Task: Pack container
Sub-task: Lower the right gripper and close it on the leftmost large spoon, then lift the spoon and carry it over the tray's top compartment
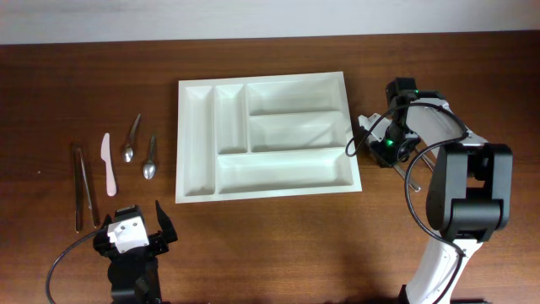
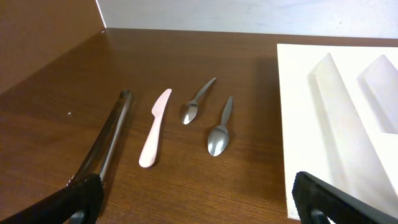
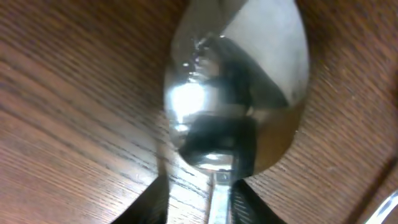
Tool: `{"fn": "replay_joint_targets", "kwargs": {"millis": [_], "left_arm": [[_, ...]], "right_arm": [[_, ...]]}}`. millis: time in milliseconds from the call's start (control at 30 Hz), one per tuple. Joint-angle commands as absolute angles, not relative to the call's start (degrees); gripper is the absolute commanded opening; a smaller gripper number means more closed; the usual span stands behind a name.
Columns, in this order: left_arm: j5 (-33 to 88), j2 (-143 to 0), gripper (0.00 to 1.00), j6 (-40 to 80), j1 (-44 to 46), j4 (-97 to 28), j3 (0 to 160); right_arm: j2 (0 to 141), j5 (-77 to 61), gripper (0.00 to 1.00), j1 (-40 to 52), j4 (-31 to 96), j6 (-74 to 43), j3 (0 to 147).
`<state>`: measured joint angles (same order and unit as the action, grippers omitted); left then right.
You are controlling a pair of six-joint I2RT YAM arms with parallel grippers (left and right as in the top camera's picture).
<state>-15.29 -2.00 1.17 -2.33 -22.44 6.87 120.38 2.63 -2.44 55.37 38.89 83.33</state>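
Observation:
The white five-compartment container (image 1: 182, 143) lies at the table's middle with nothing in it; its left rim shows in the left wrist view (image 2: 292, 124). My left gripper (image 1: 135, 230) (image 2: 199, 205) is open and holds nothing, near the front edge, short of the cutlery. My right gripper (image 1: 386, 161) (image 3: 199, 199) is low on the table just right of the container. Its fingers straddle the handle of a steel spoon (image 3: 242, 74) lying on the wood, with a gap still showing on the left side.
Left of the container lie a pink knife (image 1: 108, 165) (image 2: 155, 127), two small spoons (image 1: 131, 139) (image 1: 150, 159) (image 2: 198, 102) (image 2: 221, 130) and metal tongs (image 1: 83, 186) (image 2: 109, 140). Thin metal cutlery (image 1: 419, 156) lies by the right arm.

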Motion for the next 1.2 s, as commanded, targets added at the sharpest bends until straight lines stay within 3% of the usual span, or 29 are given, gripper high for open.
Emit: {"fn": "replay_joint_targets", "kwargs": {"millis": [0, 467, 833, 1167], "left_arm": [[-16.29, -2.13, 0.99, 1.74, -2.52, -22.79, 6.83], [-16.32, -2.13, 0.99, 1.74, -2.52, -22.79, 6.83], [-16.29, -2.13, 0.99, 1.74, -2.52, -22.76, 6.83], [-16.29, -2.13, 0.99, 1.74, -2.52, -22.79, 6.83]], "right_arm": [[123.28, 2.63, 0.29, -2.11, 54.78, 37.80, 80.77], [123.28, 2.66, 0.04, -2.31, 53.69, 36.93, 80.77], [123.26, 4.49, 0.04, -2.31, 52.99, 30.96, 84.23], [123.26, 5.19, 0.04, -2.26, 61.69, 23.20, 101.60]]}}
